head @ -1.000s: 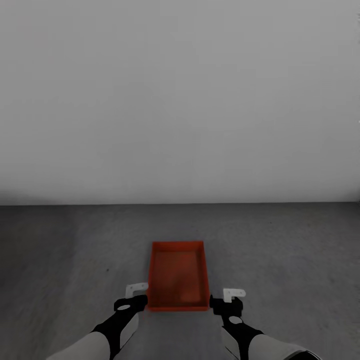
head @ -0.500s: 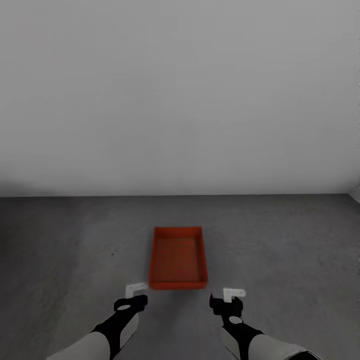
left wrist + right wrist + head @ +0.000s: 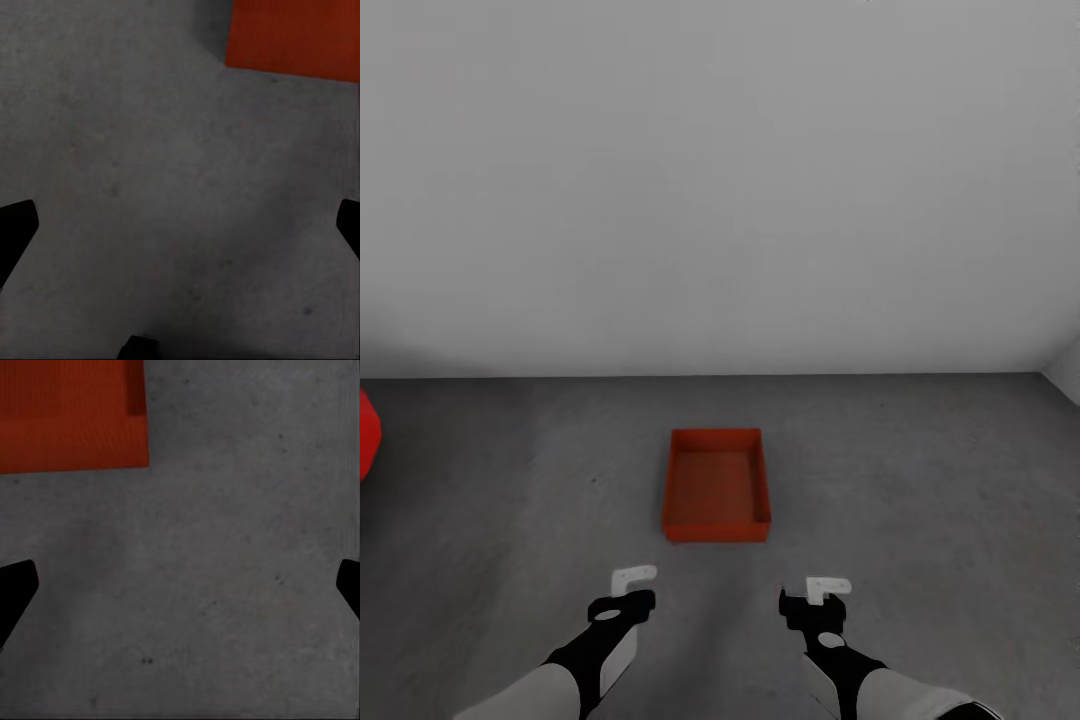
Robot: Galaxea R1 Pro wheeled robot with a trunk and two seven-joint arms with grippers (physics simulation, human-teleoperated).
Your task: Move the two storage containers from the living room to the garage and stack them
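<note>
An orange-red storage container [image 3: 716, 485] sits flat on the dark grey concrete floor [image 3: 920, 480] of the garage, its open top facing up and its long sides running away from the robot toward the pale grey wall [image 3: 720, 180]. Its inside looks bare, with a shadow along the near and right inner walls. Whether it is a single bin or two nested together cannot be told from the head view. A corner of the container [image 3: 296, 37] shows in the left wrist view, and another corner [image 3: 71, 412] in the right wrist view, where fine ribbing is faintly visible on the orange surface.

Nearer the robot, both arms reach forward and low, one on each side of the container's line, and both are apart from it with bare floor between. The left tool [image 3: 628, 592] holds nothing; in its wrist view the dark fingertips [image 3: 15, 229] stand wide apart at the two edges of the picture, with only concrete between them. The right tool [image 3: 818, 597] is likewise spread wide and holds nothing (its fingertips [image 3: 15, 592] sit at the far edges of its own wrist view).

At the far left edge of the head view a rounded bright red shape [image 3: 366, 437] shows above the floor, too little of it in sight to name it
</note>
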